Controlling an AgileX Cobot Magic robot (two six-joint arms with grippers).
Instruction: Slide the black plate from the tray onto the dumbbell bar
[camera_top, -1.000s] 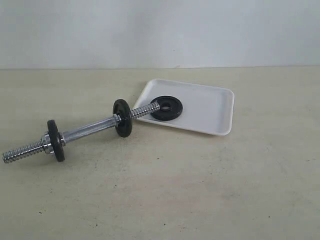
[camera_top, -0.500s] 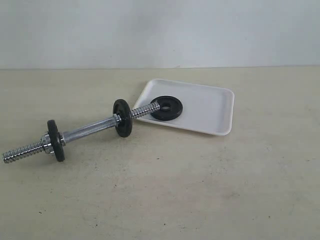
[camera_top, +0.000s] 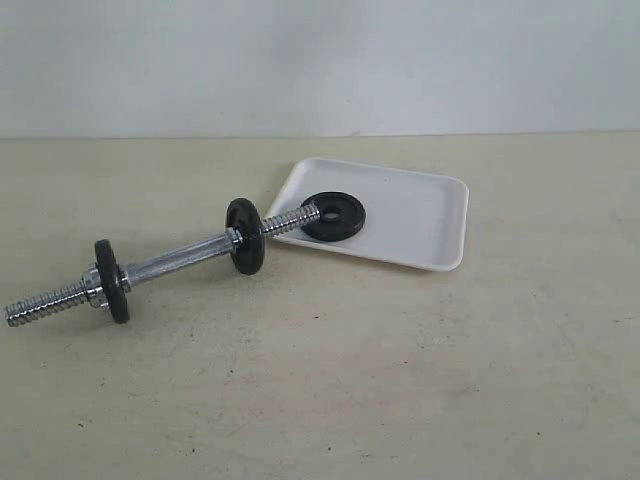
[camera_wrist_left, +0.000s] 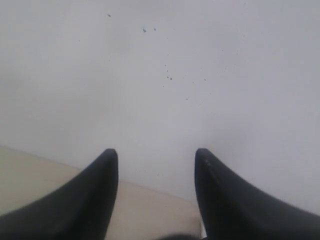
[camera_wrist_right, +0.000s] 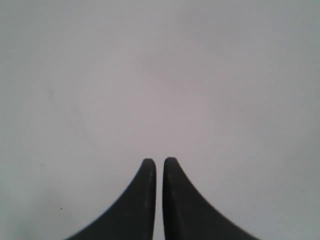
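Note:
In the exterior view the black plate (camera_top: 334, 215) lies flat on the white tray (camera_top: 420, 215), near the tray's left side. The chrome dumbbell bar (camera_top: 180, 258) lies slanted on the table, its right threaded end reaching over the tray's edge up to the plate. Two other black discs (camera_top: 244, 235) (camera_top: 112, 280) stand on the bar. Neither arm shows in the exterior view. My left gripper (camera_wrist_left: 156, 151) is open and holds nothing, facing a pale wall above a strip of table. My right gripper (camera_wrist_right: 159, 160) is shut on nothing, before a blank pale surface.
The beige table (camera_top: 400, 380) stretches round the bar and tray, with a pale wall (camera_top: 320, 60) behind it.

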